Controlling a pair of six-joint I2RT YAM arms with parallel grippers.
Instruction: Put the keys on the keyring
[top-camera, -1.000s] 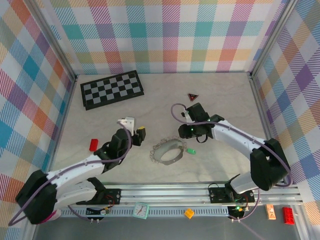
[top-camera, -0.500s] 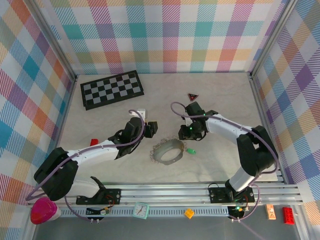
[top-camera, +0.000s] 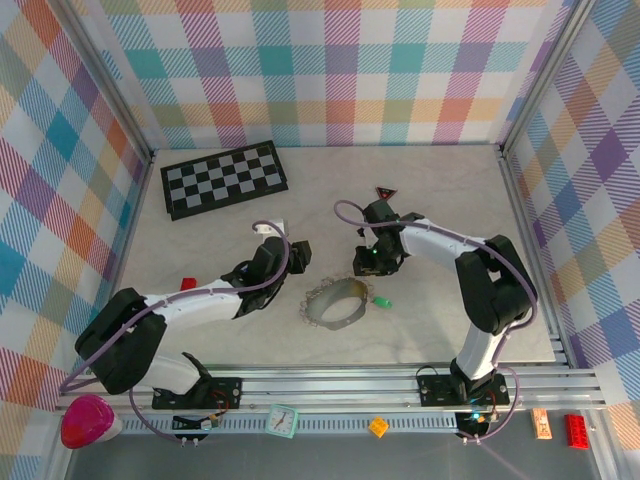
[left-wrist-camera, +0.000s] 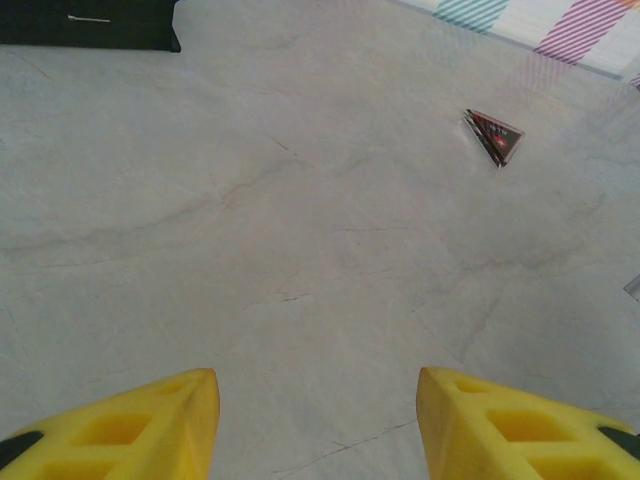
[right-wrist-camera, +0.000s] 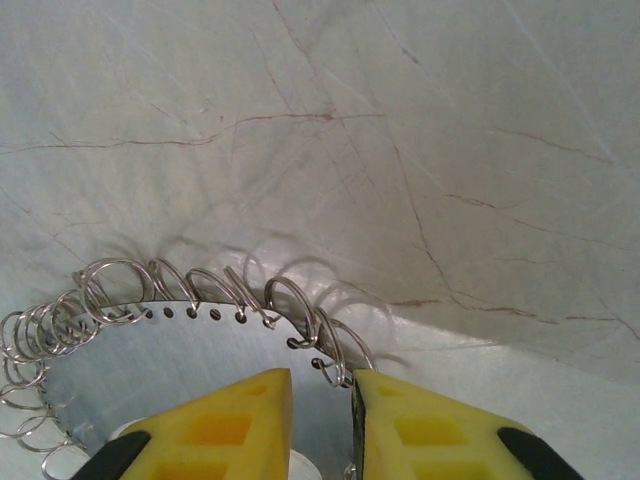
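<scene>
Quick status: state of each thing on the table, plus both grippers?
Keyring: on the table, no key seen on it.
Green key: loose on the table beside the keyring, not threaded.
Left gripper: fingers wide apart, empty.
Right gripper: fingers nearly together at the keyring's looped edge; grip unclear.
Checkerboard: lying flat.
Triangle: lying flat.
Red block: on the table by the left arm.

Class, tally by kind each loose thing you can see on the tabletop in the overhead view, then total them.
Checkerboard: 1
Dark triangle: 1
Keyring: 1
Green key: 1
Red block: 1
Total: 5
</scene>
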